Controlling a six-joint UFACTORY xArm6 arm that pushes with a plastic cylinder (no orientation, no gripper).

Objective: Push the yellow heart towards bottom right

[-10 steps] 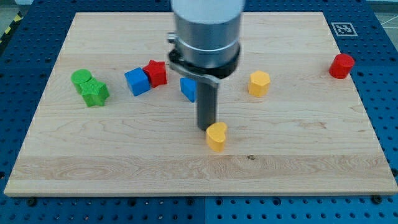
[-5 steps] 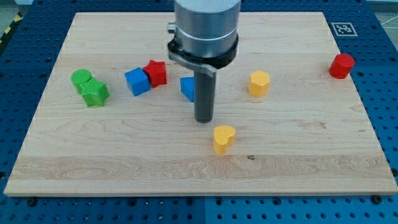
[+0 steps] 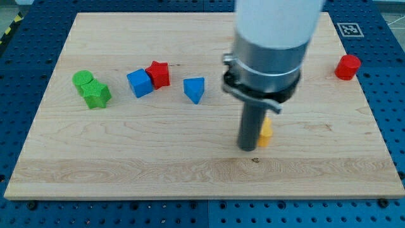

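Note:
My tip (image 3: 248, 148) rests on the wooden board (image 3: 126, 158) a little right of centre, toward the view's bottom. A yellow block (image 3: 266, 132) peeks out on the right side of the rod, touching or very close to it. Most of it is hidden, so I cannot make out its shape. It is the only yellow block that shows. The arm's wide body hides the board above the rod.
A green cylinder (image 3: 81, 79) and a green star (image 3: 97, 95) sit at the view's left. A blue cube (image 3: 140, 83), a red star (image 3: 158, 73) and a blue triangular block (image 3: 195, 89) lie left of the arm. A red cylinder (image 3: 347, 66) is at the far right.
The arm has swung right and down across the board. The yellow heart is gone from its earlier spot; a yellow block now shows further right, beside the rod. The yellow hexagon is hidden behind the arm.

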